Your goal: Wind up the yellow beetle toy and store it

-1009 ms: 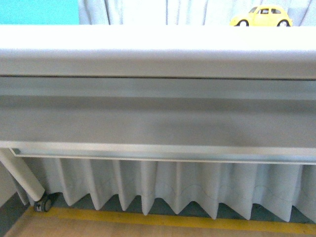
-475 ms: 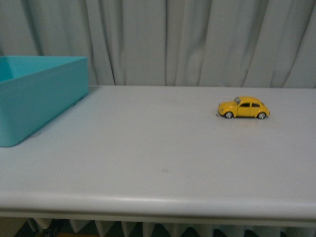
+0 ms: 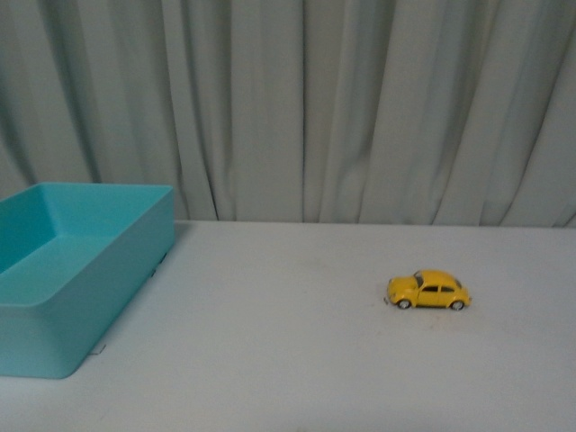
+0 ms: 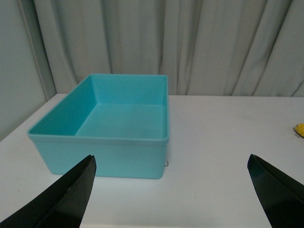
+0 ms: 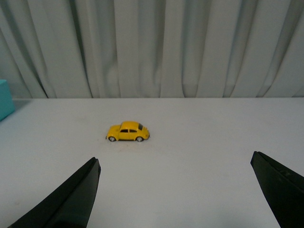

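The yellow beetle toy [image 3: 428,291] stands on its wheels on the white table, right of the middle in the front view. It also shows in the right wrist view [image 5: 128,132], well ahead of my right gripper [image 5: 175,164], which is open and empty. A sliver of the toy shows at the edge of the left wrist view [image 4: 299,129]. My left gripper [image 4: 171,161] is open and empty, just in front of the teal bin [image 4: 97,142]. Neither gripper shows in the front view.
The teal bin [image 3: 108,279] is open-topped and empty, at the left side of the white table [image 3: 297,360]. Grey curtains [image 3: 315,108] hang behind the table's far edge.
The front view has risen from the table's front edge and underside to look over the tabletop. The toy and bin now sit lower in the picture. The toy itself has not moved.
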You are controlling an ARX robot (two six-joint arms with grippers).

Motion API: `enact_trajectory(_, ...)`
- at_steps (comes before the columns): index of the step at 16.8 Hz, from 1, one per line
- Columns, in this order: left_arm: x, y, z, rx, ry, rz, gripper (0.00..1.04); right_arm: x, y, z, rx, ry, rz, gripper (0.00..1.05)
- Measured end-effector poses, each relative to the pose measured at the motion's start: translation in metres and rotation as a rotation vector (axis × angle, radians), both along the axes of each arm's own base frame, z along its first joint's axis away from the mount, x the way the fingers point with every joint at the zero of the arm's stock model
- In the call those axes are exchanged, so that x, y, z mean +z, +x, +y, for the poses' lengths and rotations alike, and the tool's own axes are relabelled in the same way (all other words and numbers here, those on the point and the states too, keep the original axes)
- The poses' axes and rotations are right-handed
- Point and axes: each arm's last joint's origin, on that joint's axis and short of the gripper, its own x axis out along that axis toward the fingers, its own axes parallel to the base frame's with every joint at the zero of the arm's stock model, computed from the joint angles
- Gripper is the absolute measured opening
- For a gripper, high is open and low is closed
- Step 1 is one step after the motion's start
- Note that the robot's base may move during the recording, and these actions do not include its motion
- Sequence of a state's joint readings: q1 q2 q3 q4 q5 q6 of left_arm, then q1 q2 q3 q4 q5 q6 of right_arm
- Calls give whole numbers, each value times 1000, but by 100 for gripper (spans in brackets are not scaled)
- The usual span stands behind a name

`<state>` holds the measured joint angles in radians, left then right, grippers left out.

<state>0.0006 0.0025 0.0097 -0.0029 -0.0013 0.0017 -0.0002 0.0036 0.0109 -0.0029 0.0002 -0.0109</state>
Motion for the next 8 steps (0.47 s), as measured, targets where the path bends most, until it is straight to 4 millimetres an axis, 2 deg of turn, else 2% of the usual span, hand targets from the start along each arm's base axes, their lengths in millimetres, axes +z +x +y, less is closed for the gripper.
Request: enact_trajectory(8, 0, 0, 0, -1, 1, -1, 98, 0, 0, 0, 0, 1, 0, 98)
